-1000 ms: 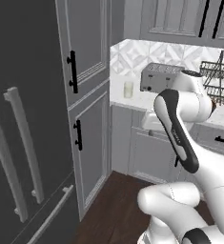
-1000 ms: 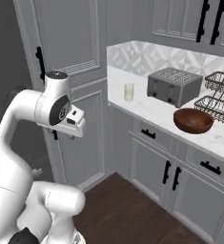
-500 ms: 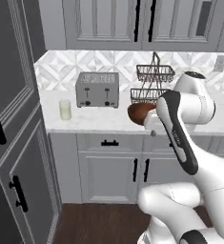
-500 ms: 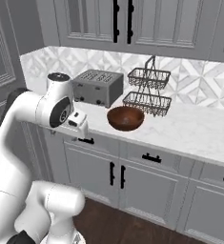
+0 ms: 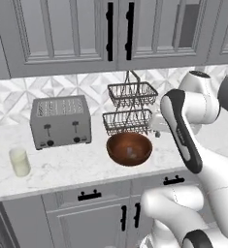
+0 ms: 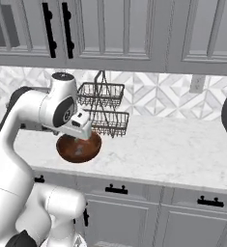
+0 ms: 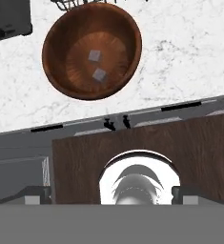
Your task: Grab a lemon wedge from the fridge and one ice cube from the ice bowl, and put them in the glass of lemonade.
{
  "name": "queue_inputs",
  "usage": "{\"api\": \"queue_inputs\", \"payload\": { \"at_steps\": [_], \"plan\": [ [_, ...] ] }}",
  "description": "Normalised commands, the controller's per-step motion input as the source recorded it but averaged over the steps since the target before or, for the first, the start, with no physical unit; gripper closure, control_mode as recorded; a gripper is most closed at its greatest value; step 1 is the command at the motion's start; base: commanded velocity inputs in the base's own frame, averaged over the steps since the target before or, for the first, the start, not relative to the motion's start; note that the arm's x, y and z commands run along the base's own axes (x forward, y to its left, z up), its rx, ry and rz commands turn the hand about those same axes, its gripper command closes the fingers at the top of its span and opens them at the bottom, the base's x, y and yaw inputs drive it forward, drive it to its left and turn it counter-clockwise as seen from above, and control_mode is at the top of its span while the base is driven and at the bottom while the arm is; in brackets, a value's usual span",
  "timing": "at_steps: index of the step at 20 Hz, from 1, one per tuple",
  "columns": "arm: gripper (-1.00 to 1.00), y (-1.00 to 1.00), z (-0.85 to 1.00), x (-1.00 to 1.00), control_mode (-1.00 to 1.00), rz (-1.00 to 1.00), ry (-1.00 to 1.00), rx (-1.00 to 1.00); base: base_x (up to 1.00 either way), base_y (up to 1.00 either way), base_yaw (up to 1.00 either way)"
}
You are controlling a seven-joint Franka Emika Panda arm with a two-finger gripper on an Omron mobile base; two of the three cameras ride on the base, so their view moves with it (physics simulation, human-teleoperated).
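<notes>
Gripper [image 7: 111,198] at the bottom of the hand view, fingers spread wide, holding nothing. Above it, in the upper centre, the ice bowl [image 7: 92,50] sits on the marble counter [image 7: 189,52] with two ice cubes [image 7: 97,66] inside. Left base view: glass of lemonade [image 5: 19,162] at far left, toaster [image 5: 61,121] behind.

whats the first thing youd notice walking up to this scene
The glossy reddish-brown ice bowl stands out on the pale marble counter, in front of a two-tier wire basket; the hand view looks down at two ice cubes lying inside it. The big white arm hides part of the bowl's far edge in the right base view. To the left sit a grey toaster and, further left near the counter's front edge, the small glass of lemonade.
</notes>
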Motion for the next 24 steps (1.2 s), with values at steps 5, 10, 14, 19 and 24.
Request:
{"api": "queue_inputs", "payload": {
  "at_steps": [5,10,14,19,24],
  "plan": [
    [-1.00,0.00,0.00,0.00,1.00,0.00,0.00,0.00,0.71,0.13,-0.15],
    [-1.00,0.00,0.00,0.00,1.00,0.00,0.00,0.00,0.35,0.02,-0.01],
    [-1.00,0.00,0.00,0.00,1.00,0.00,0.00,0.00,0.61,0.09,0.08],
    [-1.00,0.00,0.00,0.00,1.00,0.00,0.00,0.00,0.52,-0.02,0.35],
    [-1.00,0.00,0.00,0.00,1.00,0.00,0.00,0.00,0.20,0.00,0.56]
  ]
}}
